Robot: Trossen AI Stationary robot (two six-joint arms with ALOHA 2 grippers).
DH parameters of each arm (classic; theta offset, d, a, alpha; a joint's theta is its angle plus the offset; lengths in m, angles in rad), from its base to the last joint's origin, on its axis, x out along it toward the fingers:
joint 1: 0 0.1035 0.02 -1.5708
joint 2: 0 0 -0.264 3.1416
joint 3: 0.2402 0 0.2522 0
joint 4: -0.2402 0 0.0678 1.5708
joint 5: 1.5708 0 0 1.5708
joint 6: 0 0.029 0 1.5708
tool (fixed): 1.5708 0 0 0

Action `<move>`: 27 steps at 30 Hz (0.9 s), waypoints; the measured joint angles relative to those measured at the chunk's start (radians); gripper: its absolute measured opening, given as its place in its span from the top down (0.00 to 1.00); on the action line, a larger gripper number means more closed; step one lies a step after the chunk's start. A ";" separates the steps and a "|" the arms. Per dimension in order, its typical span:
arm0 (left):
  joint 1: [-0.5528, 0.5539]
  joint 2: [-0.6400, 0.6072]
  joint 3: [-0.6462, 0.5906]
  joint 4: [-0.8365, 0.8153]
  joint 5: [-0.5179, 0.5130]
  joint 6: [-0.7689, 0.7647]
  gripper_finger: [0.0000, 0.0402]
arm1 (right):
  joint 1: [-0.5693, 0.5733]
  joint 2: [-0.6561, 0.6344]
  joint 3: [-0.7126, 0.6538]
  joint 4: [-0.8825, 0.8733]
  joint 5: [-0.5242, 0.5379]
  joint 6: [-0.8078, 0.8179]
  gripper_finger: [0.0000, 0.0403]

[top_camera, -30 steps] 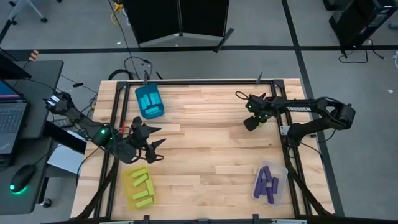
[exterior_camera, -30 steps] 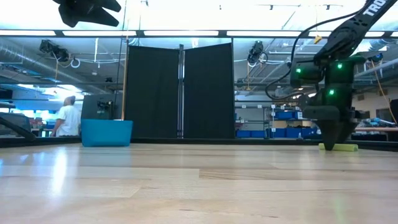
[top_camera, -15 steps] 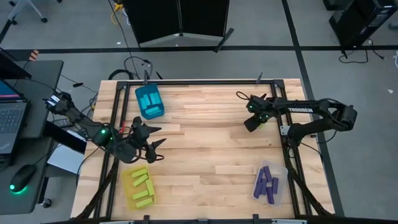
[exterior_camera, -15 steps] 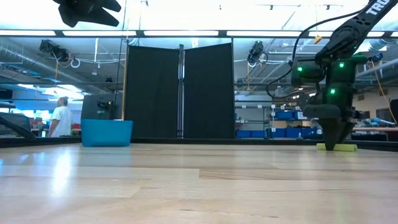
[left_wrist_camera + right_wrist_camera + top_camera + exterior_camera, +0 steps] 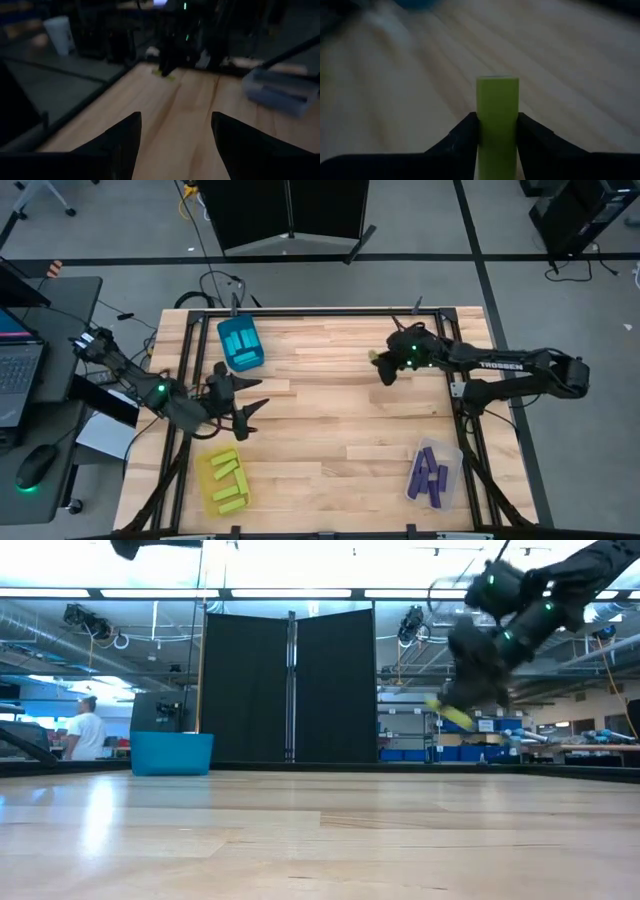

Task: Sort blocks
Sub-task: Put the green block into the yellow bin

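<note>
My right gripper is over the far right part of the table, shut on one lime yellow-green block, which also shows in the low view, lifted high. My left gripper hovers open near the table's left edge, touching nothing; its fingers stand wide apart. Cyan blocks lie in the teal bin, lime ones in the yellow bin, purple ones in the clear bin. My right gripper pinches the lime block between its two fingers, one on each long side. The block lies crosswise to the way the fingers point, and its free end sticks out past them. It is lifted clear of the table and tilted, its free end slanting upward.
The teal bin stands at the far left, the yellow bin at the near left, the clear bin at the near right. Bare wood lies between them. A person stands in the room behind the table.
My right gripper has risen from the table with the lime block, which lay on the wood before and now hangs clear. The gripper has moved toward the table's left and tipped from pointing straight down to a slant.
</note>
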 joint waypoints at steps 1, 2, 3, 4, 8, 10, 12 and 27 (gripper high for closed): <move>0.000 -0.008 0.000 0.039 -0.002 0.039 0.38 | 0.018 0.000 0.000 0.065 -0.014 -0.001 0.71; 0.000 -0.018 0.000 0.072 -0.001 0.076 0.38 | 0.036 0.001 0.000 0.136 -0.026 -0.002 0.71; 0.000 -0.028 0.000 0.104 -0.002 0.120 0.38 | 0.057 0.009 0.000 0.217 -0.039 -0.003 0.71; 0.000 -0.040 0.000 0.136 -0.001 0.157 0.38 | 0.080 0.018 0.002 0.297 -0.048 -0.003 0.71; 0.000 -0.094 0.000 0.237 -0.007 0.299 0.38 | 0.184 0.087 0.004 0.575 -0.051 -0.007 0.71; 0.000 -0.125 0.000 0.268 -0.020 0.361 0.38 | 0.238 0.143 0.004 0.681 -0.020 -0.010 0.71; 0.000 -0.154 0.000 0.301 -0.027 0.407 0.38 | 0.290 0.213 0.003 0.802 0.003 -0.009 0.71; 0.000 -0.235 0.001 0.323 -0.069 0.434 0.38 | 0.525 0.798 0.466 1.148 -0.084 -0.130 0.71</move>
